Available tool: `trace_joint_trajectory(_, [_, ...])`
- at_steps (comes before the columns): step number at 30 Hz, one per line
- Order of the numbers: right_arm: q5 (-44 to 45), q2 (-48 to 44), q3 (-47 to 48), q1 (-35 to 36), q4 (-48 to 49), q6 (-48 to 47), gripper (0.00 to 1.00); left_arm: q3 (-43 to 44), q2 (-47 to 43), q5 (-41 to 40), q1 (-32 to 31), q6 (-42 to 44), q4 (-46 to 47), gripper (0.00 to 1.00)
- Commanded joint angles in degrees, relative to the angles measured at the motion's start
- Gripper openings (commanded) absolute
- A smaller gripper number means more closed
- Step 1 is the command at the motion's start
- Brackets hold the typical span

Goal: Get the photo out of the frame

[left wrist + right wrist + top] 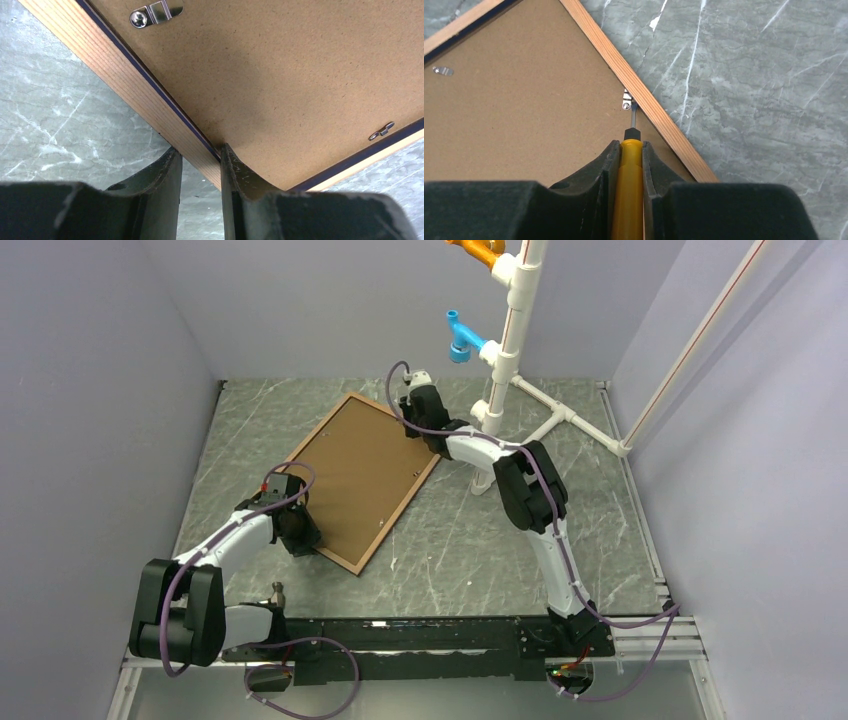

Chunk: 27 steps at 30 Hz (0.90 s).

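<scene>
The frame lies face down on the table, with its wooden back rail and a thin navy line showing in the left wrist view. The brown backing board fills it, so the photo's printed side is hidden. My left gripper stands at the near left corner, its fingers astride the rail and closed on it. My right gripper is shut on a yellow screwdriver, whose tip sits at a metal retaining tab on the frame's right rail.
Other metal tabs hold the board. A white pipe stand with blue and orange fittings rises just right of the frame, its feet spread across the far right of the grey marbled table. Walls enclose three sides.
</scene>
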Motion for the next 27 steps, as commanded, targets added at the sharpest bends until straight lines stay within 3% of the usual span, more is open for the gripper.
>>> trace_joint_trajectory(1, [-0.9, 2.1, 1.2, -1.0, 2.1, 6.9, 0.00, -2.2, 3.0, -1.1, -0.9, 4.4, 1.4, 0.00])
trace_joint_trajectory(16, [-22.5, 5.6, 2.4, -3.8, 7.2, 4.3, 0.00, -1.7, 2.6, -0.9, -0.9, 6.0, 1.0, 0.00])
trace_joint_trajectory(27, [-24.5, 3.9, 2.3, -3.4, 4.6, 0.1, 0.00, -1.8, 2.5, -0.8, -0.9, 5.1, 1.1, 0.00])
